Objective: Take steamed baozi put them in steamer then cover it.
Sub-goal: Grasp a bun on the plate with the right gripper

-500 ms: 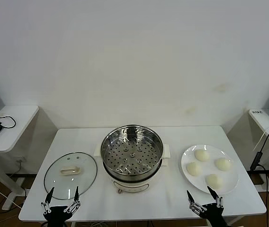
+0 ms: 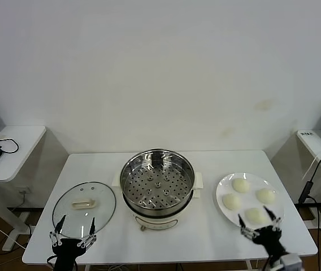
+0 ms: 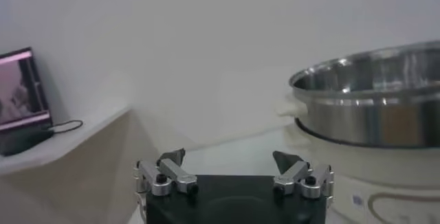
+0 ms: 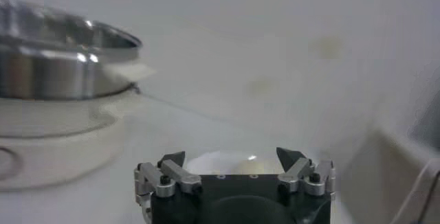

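Note:
Several cream-white steamed baozi (image 2: 241, 184) lie on a white plate (image 2: 248, 199) at the table's right. The shiny steamer (image 2: 157, 183) stands empty on its white pot base at the centre, also seen in the left wrist view (image 3: 371, 102) and the right wrist view (image 4: 55, 47). The glass cover (image 2: 84, 209) lies flat at the left. My right gripper (image 2: 257, 221) is open at the plate's near edge, well above the nearest baozi (image 4: 227, 162); its jaws (image 4: 230, 157) hold nothing. My left gripper (image 2: 76, 226) is open over the cover's near rim, with nothing in it (image 3: 230, 158).
White side tables flank the work table: the left one (image 2: 13, 141) carries a mouse and cable, the right one (image 2: 319, 149) a cable. The white wall rises just behind the table.
My right gripper has moved forward and to the right, from the table's front edge to the plate's near side. The left gripper has hardly shifted.

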Controlling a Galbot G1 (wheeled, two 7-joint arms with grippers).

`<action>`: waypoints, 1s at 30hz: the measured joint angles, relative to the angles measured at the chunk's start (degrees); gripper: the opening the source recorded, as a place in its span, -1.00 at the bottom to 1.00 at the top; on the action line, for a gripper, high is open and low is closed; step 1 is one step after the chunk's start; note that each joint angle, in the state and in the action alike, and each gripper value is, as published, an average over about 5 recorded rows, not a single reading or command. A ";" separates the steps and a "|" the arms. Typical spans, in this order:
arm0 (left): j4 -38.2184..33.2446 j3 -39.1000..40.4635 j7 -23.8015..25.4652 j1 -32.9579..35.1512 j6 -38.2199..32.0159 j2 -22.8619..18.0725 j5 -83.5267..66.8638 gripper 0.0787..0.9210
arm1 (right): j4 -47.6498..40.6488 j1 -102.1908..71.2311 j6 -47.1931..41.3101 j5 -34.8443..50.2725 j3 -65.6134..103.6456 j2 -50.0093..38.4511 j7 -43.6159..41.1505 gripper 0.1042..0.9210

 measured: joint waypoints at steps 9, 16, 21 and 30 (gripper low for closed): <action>0.17 0.27 2.90 -0.02 0.01 0.25 4.64 0.77 | -10.23 12.87 -0.48 -9.93 -1.78 -14.71 -12.60 0.76; 0.41 -0.48 4.13 -0.32 -0.23 0.68 6.57 0.77 | -19.56 27.58 0.99 -14.61 -12.44 -24.42 -24.17 0.76; 0.25 -1.04 4.55 -0.34 -0.33 0.61 7.44 0.77 | -26.16 41.53 1.98 -14.87 -25.55 -28.07 -31.87 0.76; -0.40 -2.51 4.81 0.29 -0.61 0.68 8.12 0.77 | -36.80 64.43 3.20 -13.21 -49.67 -28.49 -42.45 0.76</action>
